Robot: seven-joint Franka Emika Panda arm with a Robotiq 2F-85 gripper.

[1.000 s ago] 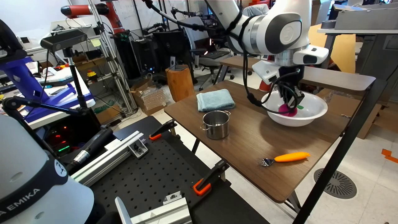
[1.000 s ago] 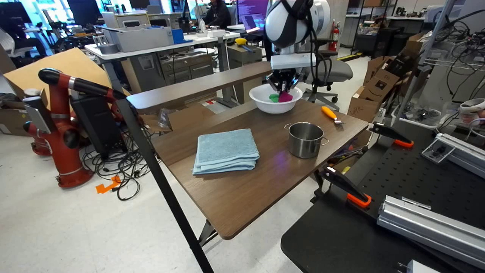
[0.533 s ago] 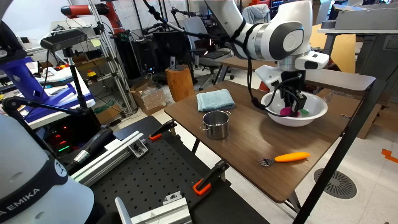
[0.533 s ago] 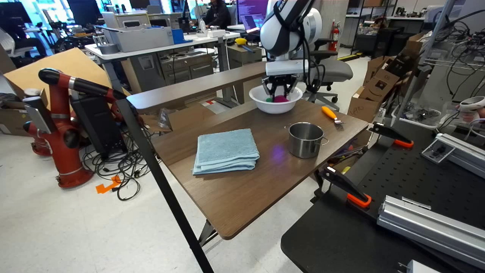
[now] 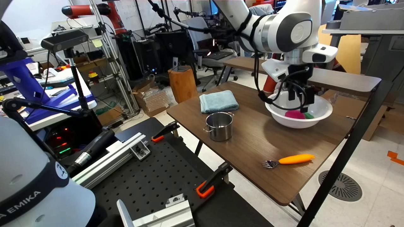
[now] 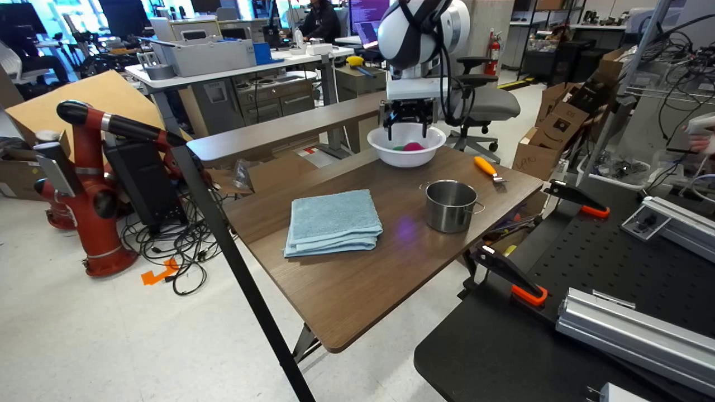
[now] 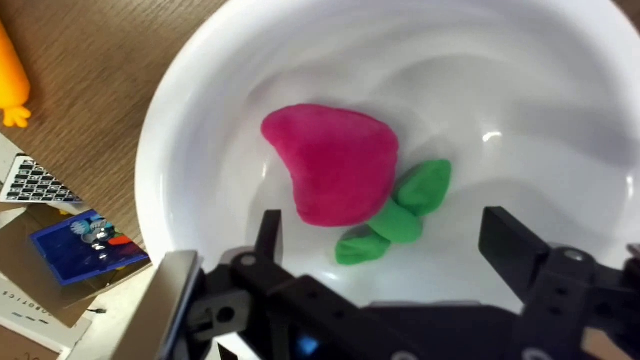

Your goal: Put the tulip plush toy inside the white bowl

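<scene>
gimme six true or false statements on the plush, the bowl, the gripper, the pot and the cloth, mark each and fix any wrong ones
1. The tulip plush toy lies inside the white bowl. True.
2. The gripper is open. True.
3. The tulip plush toy is all one colour. False: it is pink and green.
4. The metal pot and the folded cloth share the wooden table. True.
5. The folded cloth is inside the metal pot. False: it lies on the wooden table, apart from the metal pot.
6. The white bowl is tipped on its side. False: it stands upright.
</scene>
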